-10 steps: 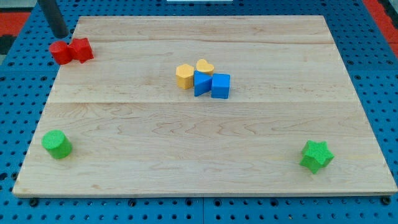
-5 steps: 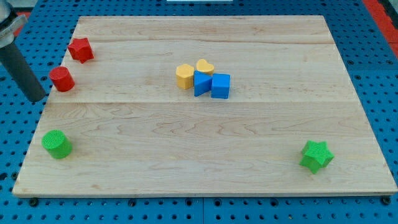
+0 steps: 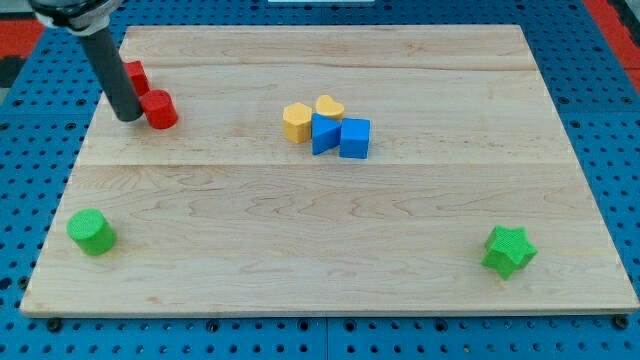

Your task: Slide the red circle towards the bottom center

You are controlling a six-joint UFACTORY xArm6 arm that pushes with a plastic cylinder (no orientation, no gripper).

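The red circle (image 3: 159,109) is a short red cylinder at the board's upper left. My tip (image 3: 128,116) stands right against its left side, touching or nearly touching it. The dark rod rises from there to the view's top left and partly hides the red star (image 3: 137,76), which lies just above and left of the circle.
A cluster sits at the board's middle top: a yellow hexagon (image 3: 296,122), a yellow heart (image 3: 329,106), a blue triangle (image 3: 323,133) and a blue cube (image 3: 354,138). A green cylinder (image 3: 91,231) is at the bottom left, a green star (image 3: 508,250) at the bottom right.
The red circle slid down from beside the star, then right and slightly up. My tip swung down outside the left edge, then came back onto the board at the circle's left side.
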